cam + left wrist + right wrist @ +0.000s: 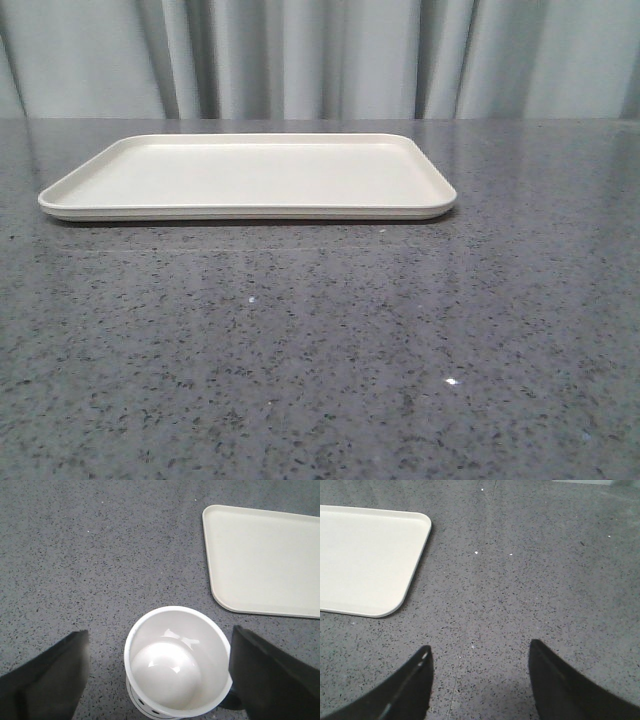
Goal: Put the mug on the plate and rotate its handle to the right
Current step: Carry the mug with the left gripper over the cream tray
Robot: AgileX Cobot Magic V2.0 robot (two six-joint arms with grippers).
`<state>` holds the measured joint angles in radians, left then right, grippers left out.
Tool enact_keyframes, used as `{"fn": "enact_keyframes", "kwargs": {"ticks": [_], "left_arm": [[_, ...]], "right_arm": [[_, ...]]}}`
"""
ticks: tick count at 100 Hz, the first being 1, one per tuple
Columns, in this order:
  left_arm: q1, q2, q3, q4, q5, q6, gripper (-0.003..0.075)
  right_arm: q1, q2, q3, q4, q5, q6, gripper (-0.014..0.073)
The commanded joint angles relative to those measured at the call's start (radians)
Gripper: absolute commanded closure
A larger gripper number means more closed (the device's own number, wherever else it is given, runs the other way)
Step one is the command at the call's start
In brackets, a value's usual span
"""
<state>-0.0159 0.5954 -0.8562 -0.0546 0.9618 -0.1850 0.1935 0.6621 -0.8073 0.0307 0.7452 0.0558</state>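
One mug (pixel 176 666) between spread left hand (pixel 160 675); one plate (pixel 248 178).

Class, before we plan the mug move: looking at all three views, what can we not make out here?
- The mug: absent from the front view; in the left wrist view its base is cut off by the frame edge.
- The handle: mostly hidden behind a finger of the left end effector.
- The plate: its right side is cropped in the left wrist view, its left side in the right one.
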Motion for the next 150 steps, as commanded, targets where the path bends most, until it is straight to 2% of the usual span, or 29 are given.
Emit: {"fn": "enact_keyframes", "kwargs": {"ticks": [1,53,96,103,112,124,131,146,150], "left_arm": [[0.001,0.012,-0.036,-0.012,-0.054,0.002,0.0134],[0.001,0.233,-0.036,0.024,0.001,0.003,0.0134],[0.001,0.343,-0.036,0.036,0.017,0.003,0.0135],[0.001,0.355,-0.036,0.038,0.027,0.003,0.0153],[0.001,0.369,-0.036,0.038,0.039,0.003,0.0221],[0.001,0.384,-0.036,0.038,0.043,0.003,0.0359],[0.001,0.388,-0.036,0.038,0.043,0.003,0.0457],[0.001,0.389,-0.036,0.038,0.043,0.003,0.072],[0.001,0.389,-0.036,0.038,0.043,0.004,0.0738]], "right_arm": [[-0.008,0.004,-0.033,-0.001,-0.057,-0.004,0.0087],[-0.008,0.004,-0.033,-0.001,-0.067,-0.004,0.0087],[-0.008,0.004,-0.033,-0.001,-0.067,-0.004,0.0087],[-0.008,0.004,-0.033,-0.001,-0.067,-0.004,0.0087],[-0.008,0.004,-0.033,-0.001,-0.067,-0.004,0.0087],[-0.008,0.004,-0.033,-0.001,-0.067,-0.004,0.0087],[-0.008,0.004,-0.033,-0.001,-0.067,-0.004,0.0087],[-0.008,0.004,-0.033,-0.001,-0.066,-0.004,0.0087],[-0.008,0.004,-0.033,-0.001,-0.066,-0.004,0.0087]]}}
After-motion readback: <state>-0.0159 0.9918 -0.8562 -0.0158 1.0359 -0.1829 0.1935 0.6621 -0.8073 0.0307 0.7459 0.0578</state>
